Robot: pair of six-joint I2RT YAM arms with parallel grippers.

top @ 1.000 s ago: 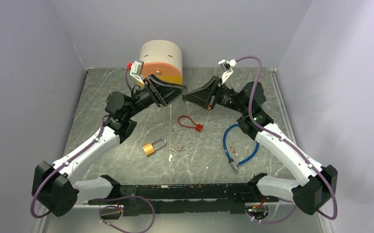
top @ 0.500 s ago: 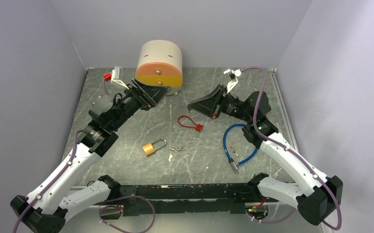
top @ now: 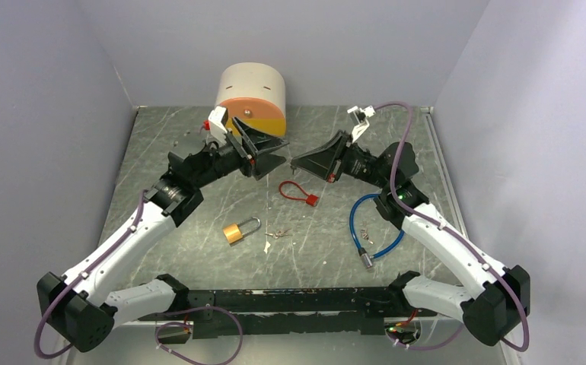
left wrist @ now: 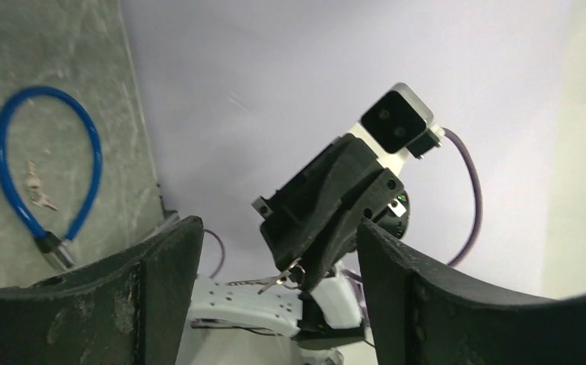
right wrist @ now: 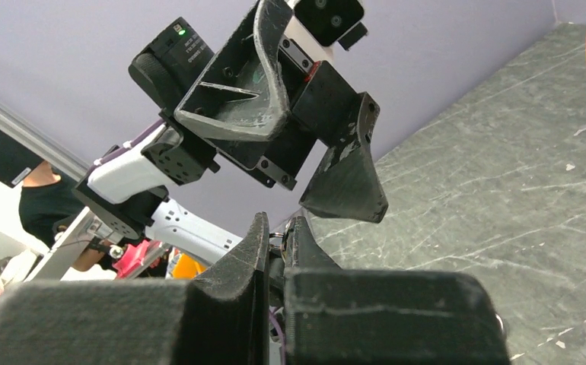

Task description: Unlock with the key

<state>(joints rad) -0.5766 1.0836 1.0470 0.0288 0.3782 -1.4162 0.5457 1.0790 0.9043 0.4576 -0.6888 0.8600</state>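
1. My left gripper and my right gripper are both raised off the table. They face each other over its far middle, with their tips close together.
2. My left fingers are spread wide and nothing is between or touching them. Through the gap, the left wrist view looks straight at the nose of the right gripper.
3. My right fingers are pinched almost together, leaving only a thin slit. They are clamped on the key, whose small metal bunch hangs from their tips.
4. The padlock lies flat on the table nearer my bases, well apart from both grippers. Its brass body is to the left and its shackle points right.
5. A few loose keys lie just beside the end of the shackle.
6. The red cable lock lies between the padlock and the grippers.
7. The blue cable lock is curled under my right arm.
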